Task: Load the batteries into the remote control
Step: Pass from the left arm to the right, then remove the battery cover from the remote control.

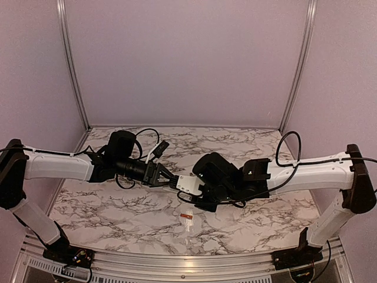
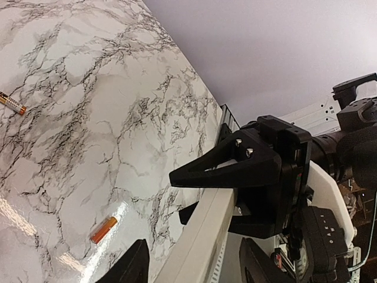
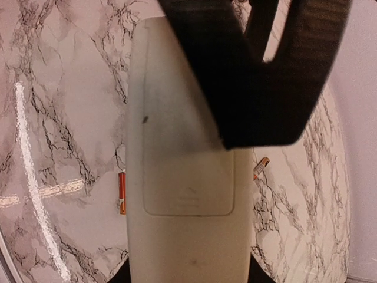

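Top external: remote control (image 1: 188, 183) is hanging left-right; right gripper (image 1: 203, 190) is clamping its right end; left gripper (image 1: 173, 180) is straddling its left end, jaws parted, gripping nothing; 1 battery is lying just nearer.

Body check: left arm (image 1: 56, 167) has white tube shells with black joint housings; right arm (image 1: 318, 171) has the same build. Thin black cable (image 1: 291, 132) loops at 12 o'clock of the right forearm, a second cable (image 1: 147, 129) over the left wrist. Fingers (image 2: 224, 168) are matte black wedges. Silver screws (image 2: 238, 142) sit on the finger mount. Bases (image 1: 294, 256) are black.
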